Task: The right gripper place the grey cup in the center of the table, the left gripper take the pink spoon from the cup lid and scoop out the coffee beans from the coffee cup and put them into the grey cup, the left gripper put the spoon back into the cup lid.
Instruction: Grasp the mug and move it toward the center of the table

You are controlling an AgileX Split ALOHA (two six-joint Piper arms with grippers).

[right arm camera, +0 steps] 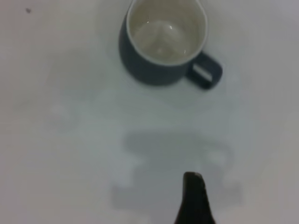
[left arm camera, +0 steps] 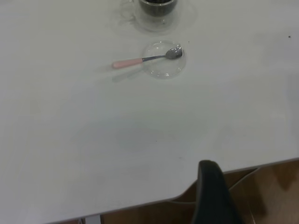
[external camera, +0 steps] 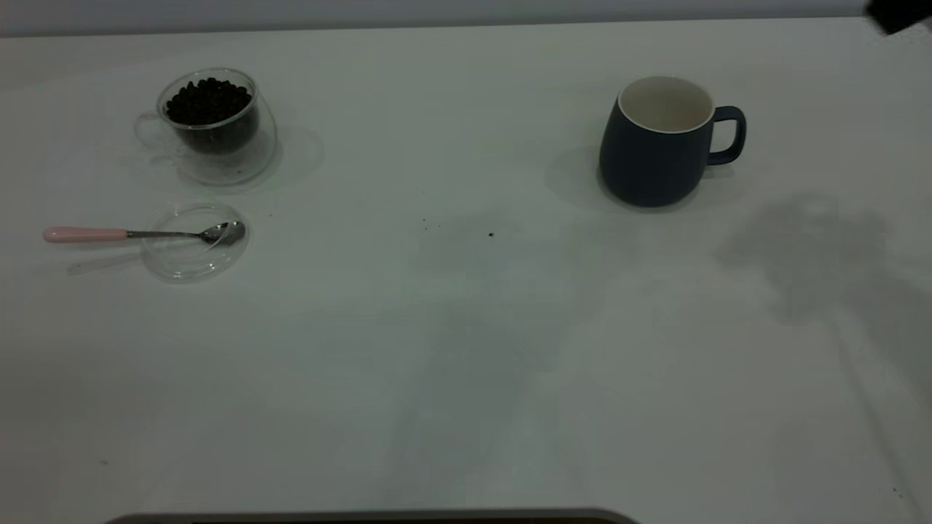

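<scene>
The right gripper shows only one dark fingertip low in its wrist view, holding nothing; how wide it stands I cannot tell. The grey cup sits upright at the exterior view's upper right, handle pointing right, off-centre on the table. It lies much nearer the right arm.

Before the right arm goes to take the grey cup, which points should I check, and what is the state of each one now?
1. Grey cup upright, handle free: ok.
2. Grey cup empty inside: ok.
3. Centre of the table free for the cup: ok.
4. Pink spoon resting with its bowl in the cup lid: ok.
5. Coffee cup upright, holding coffee beans: ok.
6. Right gripper jaws open: cannot tell.
</scene>
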